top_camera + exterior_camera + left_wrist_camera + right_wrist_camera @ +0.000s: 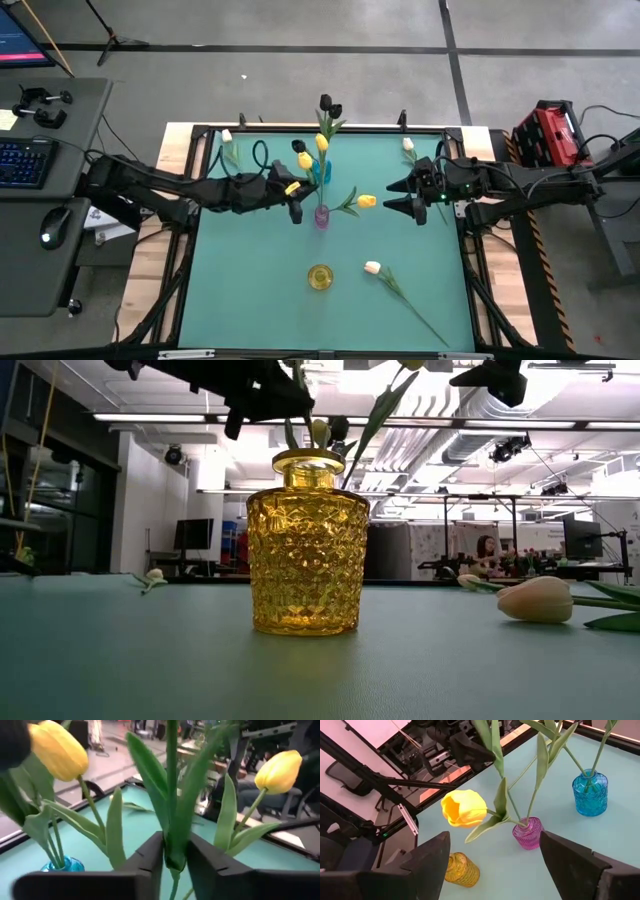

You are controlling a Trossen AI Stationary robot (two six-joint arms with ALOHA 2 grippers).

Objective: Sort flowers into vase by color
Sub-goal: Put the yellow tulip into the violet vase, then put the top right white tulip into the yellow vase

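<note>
While the left gripper (172, 865) pinches a smooth green stem (172, 795), the right gripper (495, 865) gapes (fingers wide).

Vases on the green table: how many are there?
3. The yellow vase stands alone and empty toward the near edge. The purple vase is in the middle, between both grippers. The blue vase stands just behind it, mostly hidden by flowers from above.

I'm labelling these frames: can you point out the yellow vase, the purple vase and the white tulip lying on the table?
yellow vase (305, 550): low view, middle of its textured body.
purple vase (528, 833): right wrist view, its side wall.
white tulip (372, 267): high view, its bud head.
</note>
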